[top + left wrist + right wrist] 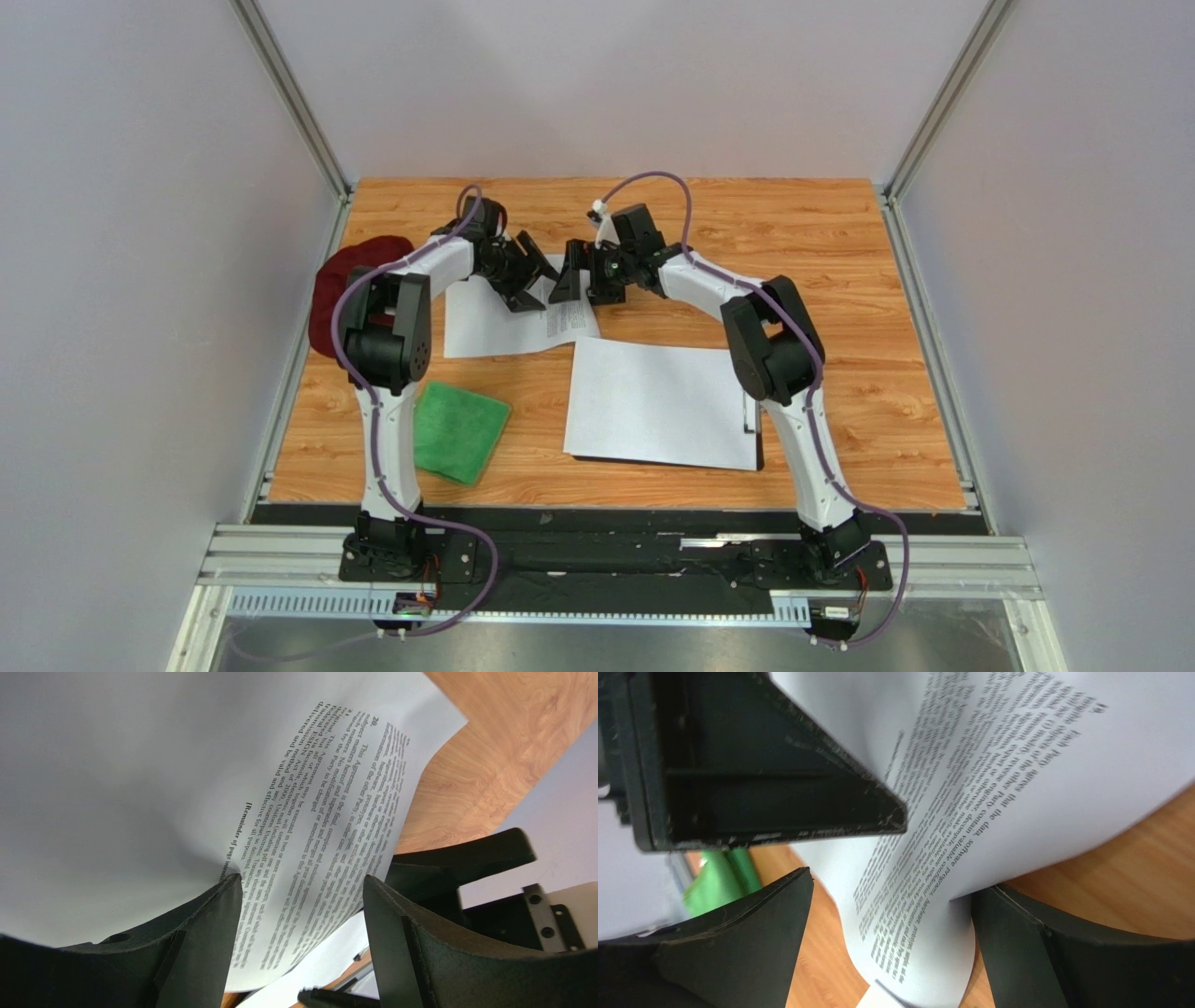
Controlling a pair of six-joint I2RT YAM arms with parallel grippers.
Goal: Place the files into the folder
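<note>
A printed sheet (567, 324) of the files lies at the back centre, on the wooden table. Its edge curls up between both grippers. My left gripper (528, 275) is partly open, and the printed sheet (316, 798) runs between its fingers (210, 938). My right gripper (577, 275) is open, with the curled sheet (990, 763) between its fingers (1032, 945). A further white sheet (659, 403) lies on the black folder (759, 445), of which only thin edges show.
A green cloth (460, 431) lies at the front left and also shows in the right wrist view (724, 875). A dark red hat (341, 284) sits at the left table edge. The other gripper's black finger (773, 763) is close by in the right wrist view.
</note>
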